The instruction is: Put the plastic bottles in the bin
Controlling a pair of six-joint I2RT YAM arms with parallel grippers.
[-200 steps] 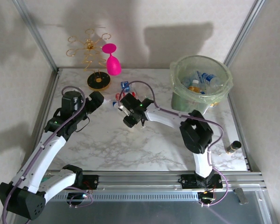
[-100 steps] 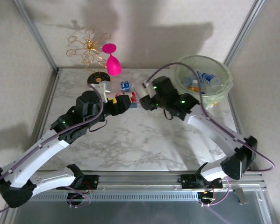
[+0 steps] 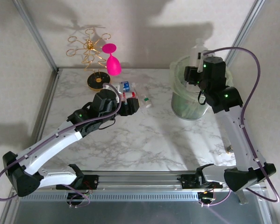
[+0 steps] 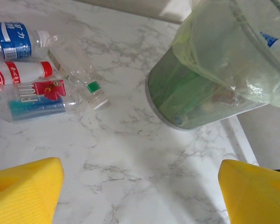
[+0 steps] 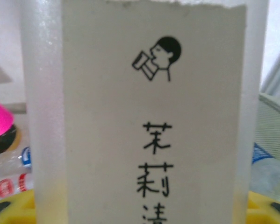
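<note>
The right gripper [image 3: 196, 66] is clamped on a white-labelled bottle [image 5: 154, 116], holding it upright over the bin [image 3: 186, 106]. Left of the bin, the left gripper [image 4: 140, 191] hangs with its fingers spread wide and empty, near the other bottles [image 4: 30, 79] lying on the table [image 4: 130, 154].

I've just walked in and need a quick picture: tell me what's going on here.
Two robot arms are clearing plastic bottles into a pale-green bin. The right hand holds a white-labelled bottle above the bin. The left hand is open and empty, hovering over the marble table near a small cluster of bottles lying there, not touching any of them.
</note>
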